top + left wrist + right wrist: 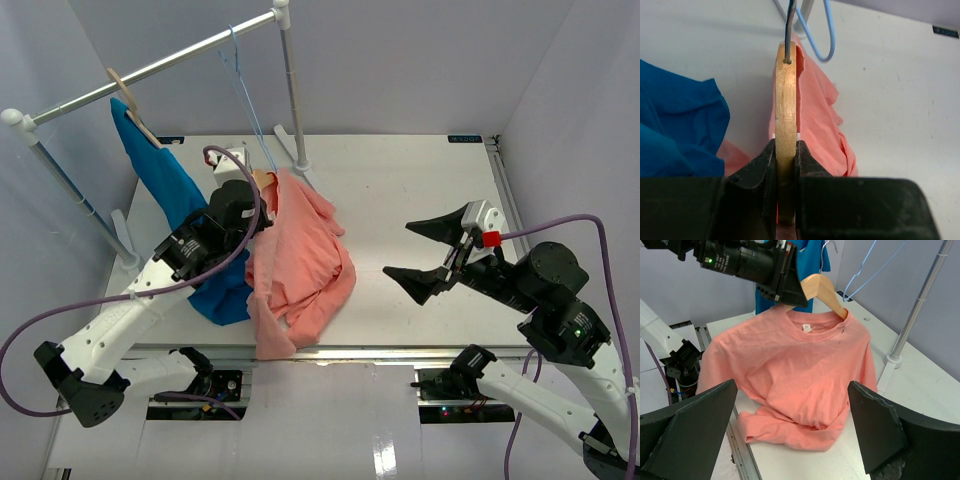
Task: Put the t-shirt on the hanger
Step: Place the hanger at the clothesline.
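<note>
Left gripper point(785, 150) is clamped tight on the wooden hanger point(786, 100), holding it above the table point(420, 180). The pink t-shirt point(795, 365) hangs from the hanger at the collar, with its bottom half bunched on the table beside a blue shirt point(165, 185). Right gripper point(400, 250) is wide open, well apart from the t-shirt.
</note>
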Controlling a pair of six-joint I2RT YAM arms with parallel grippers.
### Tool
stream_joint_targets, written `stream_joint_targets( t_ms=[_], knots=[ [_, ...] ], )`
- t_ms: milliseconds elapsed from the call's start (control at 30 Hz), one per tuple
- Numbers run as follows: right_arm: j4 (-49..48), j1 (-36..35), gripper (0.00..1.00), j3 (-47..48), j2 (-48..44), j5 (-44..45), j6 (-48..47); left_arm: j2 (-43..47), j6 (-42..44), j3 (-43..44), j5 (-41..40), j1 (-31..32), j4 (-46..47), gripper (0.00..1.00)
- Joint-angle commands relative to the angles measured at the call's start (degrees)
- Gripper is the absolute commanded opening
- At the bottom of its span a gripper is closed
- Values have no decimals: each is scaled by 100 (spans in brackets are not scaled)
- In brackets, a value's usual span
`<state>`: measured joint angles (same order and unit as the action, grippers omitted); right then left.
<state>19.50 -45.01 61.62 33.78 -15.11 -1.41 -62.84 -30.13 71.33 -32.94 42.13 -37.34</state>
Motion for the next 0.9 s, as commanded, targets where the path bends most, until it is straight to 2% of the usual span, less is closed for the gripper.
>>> stream_joint_targets(
  t_ms=[0, 167, 267, 400, 567, 767, 867],
  knots=[
    [-247, -7, 98, -3, -31, 81, 77, -215, -65, 671, -1082, -27, 546, 0],
    [-174, -9, 98, 78, -9, 97, 79, -364, 276, 1053, -1782, -36, 807, 0],
    [-209, -16, 98, 52, -46, 96, 79, -484, 535, 1174, -1979, -38, 1131, 0],
    [-200, -6, 98, 27, -71, 54, 71, -733, 627, 1300, -2062, -63, 1166, 0],
    [-162, -7, 98, -8, -127, 71, 52, -1183, 814, 1521, -2594, -178, 1193, 0],
    [-162, -15, 98, -52, -213, 123, 27, -1187, 552, 1474, -3095, -283, 1166, 0],
    [-192, -16, 98, -71, -188, 87, 35, -1196, 1077, 1463, -3201, -379, 1544, 0]
  ],
)
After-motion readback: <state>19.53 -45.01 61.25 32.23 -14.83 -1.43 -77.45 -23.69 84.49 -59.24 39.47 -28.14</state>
